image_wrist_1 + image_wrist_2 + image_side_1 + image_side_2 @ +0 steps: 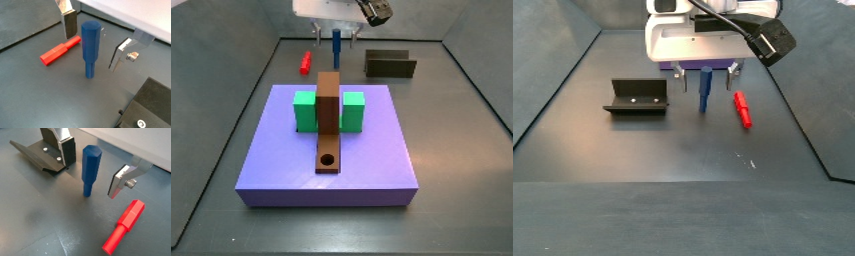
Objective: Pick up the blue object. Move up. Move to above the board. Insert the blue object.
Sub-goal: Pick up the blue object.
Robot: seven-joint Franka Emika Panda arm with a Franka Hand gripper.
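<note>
Upright on the dark floor, the blue object (pixel 91 48) stands with its long axis vertical, thick hexagonal end up and thin shaft touching the floor, between the spread fingers (pixel 69 22) of the gripper (pixel 92 167). Both wrist views show open space on either side of the peg, so the jaws are open and not touching it. Nearby, the red stick (pixel 123 226) lies flat on the floor, apart from the peg. In a side view the fixture (pixel 637 97) sits to one side, with bare floor between it and the gripper. Farther off, the board (pixel 329 128) sits between the green blocks (pixel 306 110) on the purple slab (pixel 372 160), its round hole (pixel 329 160) unobstructed.
</note>
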